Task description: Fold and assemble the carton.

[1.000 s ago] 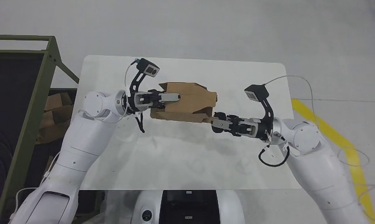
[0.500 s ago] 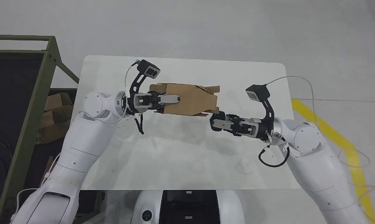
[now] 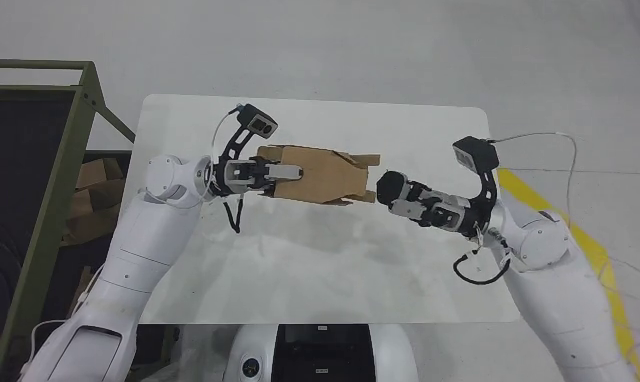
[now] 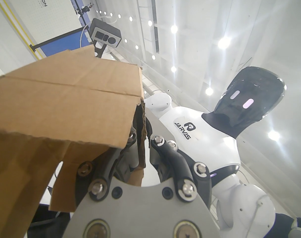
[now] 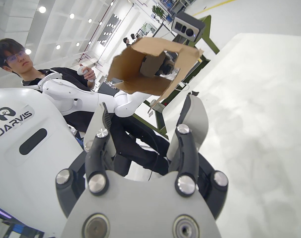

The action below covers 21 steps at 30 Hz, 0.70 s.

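Note:
A brown cardboard carton (image 3: 322,174) hangs above the middle of the white table (image 3: 300,272), part unfolded into a tube with loose end flaps. My left gripper (image 3: 283,172) is shut on the carton's left end; in the left wrist view its fingers (image 4: 165,149) pinch a flap edge of the carton (image 4: 66,105). My right gripper (image 3: 384,188) stands open just right of the carton, apart from it. The right wrist view looks past its spread fingers (image 5: 193,115) into the carton's open end (image 5: 150,70).
A green metal frame (image 3: 60,152) with a dark bin and cardboard pieces (image 3: 95,187) stands left of the table. Yellow floor tape (image 3: 560,217) runs at the right. The table's front half is bare.
The right gripper has let go of the carton's right end and drawn back to the right, opening. The carton has risen and swung more level in the left gripper.

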### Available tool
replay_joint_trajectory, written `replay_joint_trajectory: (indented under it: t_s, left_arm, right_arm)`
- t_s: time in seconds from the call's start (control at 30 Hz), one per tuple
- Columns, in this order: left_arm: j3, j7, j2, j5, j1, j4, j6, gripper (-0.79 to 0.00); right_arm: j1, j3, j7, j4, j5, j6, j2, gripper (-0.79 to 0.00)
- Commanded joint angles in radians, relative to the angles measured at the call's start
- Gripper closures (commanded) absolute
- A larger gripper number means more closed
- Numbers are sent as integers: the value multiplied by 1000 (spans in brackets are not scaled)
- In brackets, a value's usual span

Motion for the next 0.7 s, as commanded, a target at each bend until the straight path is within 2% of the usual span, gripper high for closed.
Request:
replay_joint_trajectory:
  t_s: [0.0,0.13,0.5,0.67]
  left_arm:
    - [2,-14,-2,-21,-4,3,28,0]
    - [5,-27,-3,-39,-13,14,83,0]
    - [1,-24,-3,-14,-24,14,92,0]
    - [7,21,-5,-14,-5,-17,122,0]
  right_arm:
    - [-25,40,-30,-26,-45,-33,4,-628]
    - [-75,101,-85,-82,-136,-61,10,-782]
    - [-91,116,-122,-112,-161,-59,10,-785]
    - [-102,150,-171,-201,-323,-131,10,-785]
